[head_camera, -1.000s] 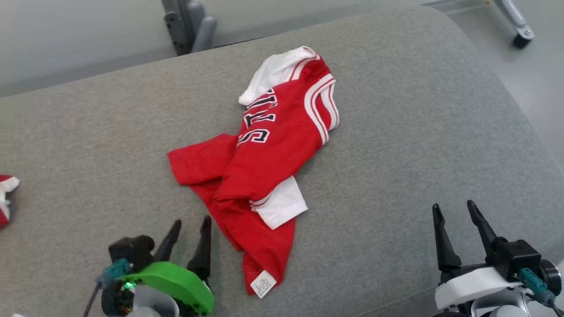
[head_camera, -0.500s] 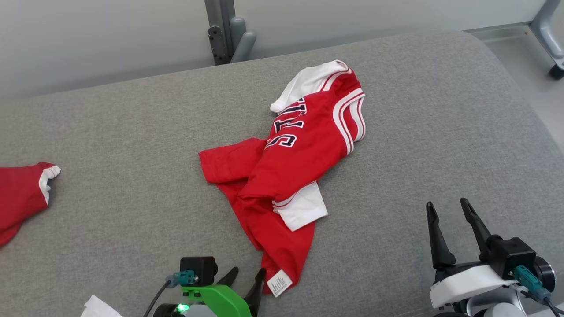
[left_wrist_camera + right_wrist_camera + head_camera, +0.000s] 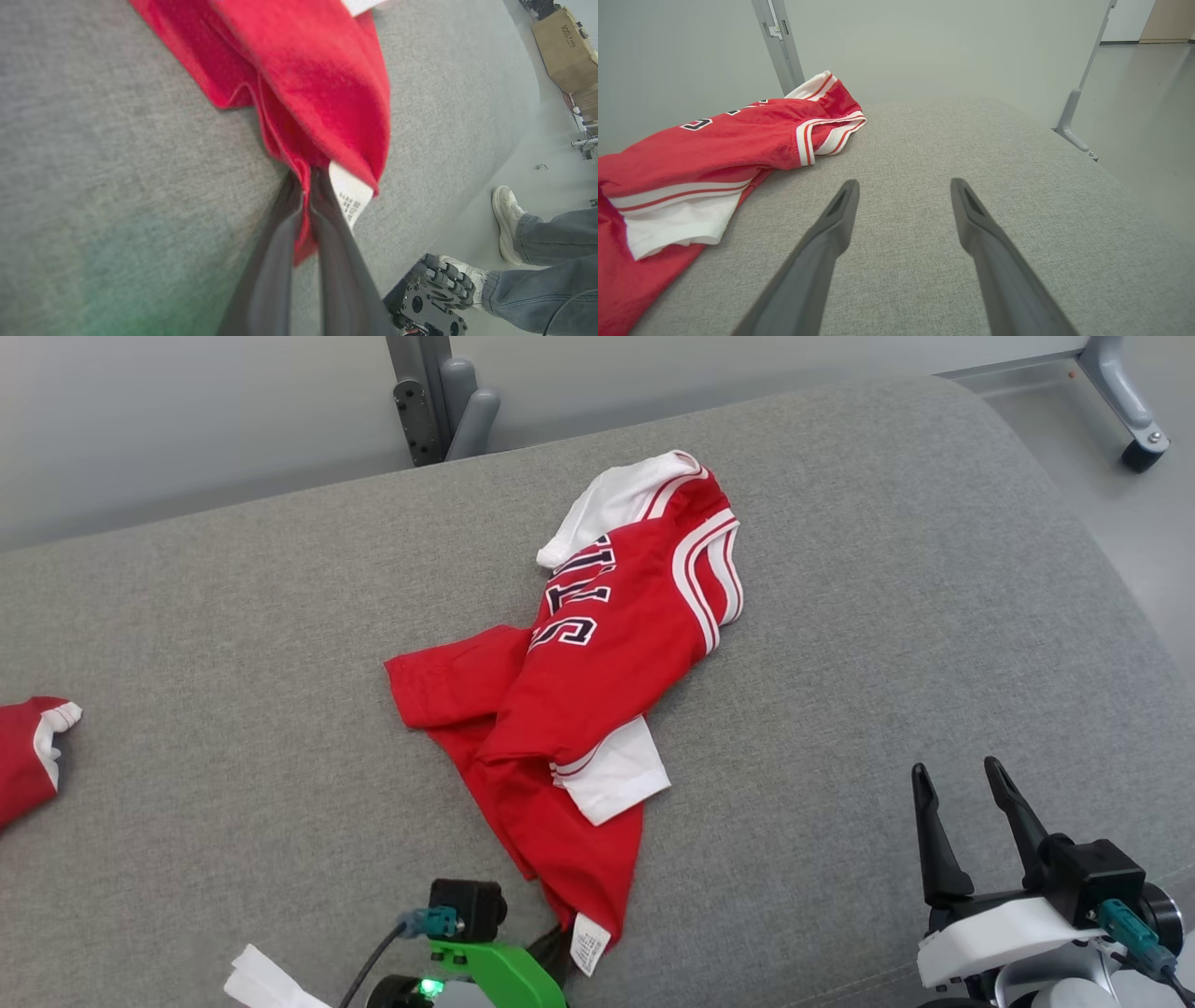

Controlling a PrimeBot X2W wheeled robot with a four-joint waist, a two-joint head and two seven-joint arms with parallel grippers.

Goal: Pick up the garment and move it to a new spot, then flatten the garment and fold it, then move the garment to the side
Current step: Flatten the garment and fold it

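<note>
One corner decides the lift: the left gripper (image 3: 306, 179) has its two fingers pinched on the red hem of the garment (image 3: 579, 700), just beside the white care label (image 3: 589, 943). From that label the crumpled jersey runs lengthwise away across the grey cushion (image 3: 887, 616). The right gripper (image 3: 956, 767) stands well right of the label, jaws apart and empty, so the left arm is nearer

A crumpled red jersey (image 3: 597, 691) with white trim lies bunched on the grey cushion (image 3: 887, 616).
</note>
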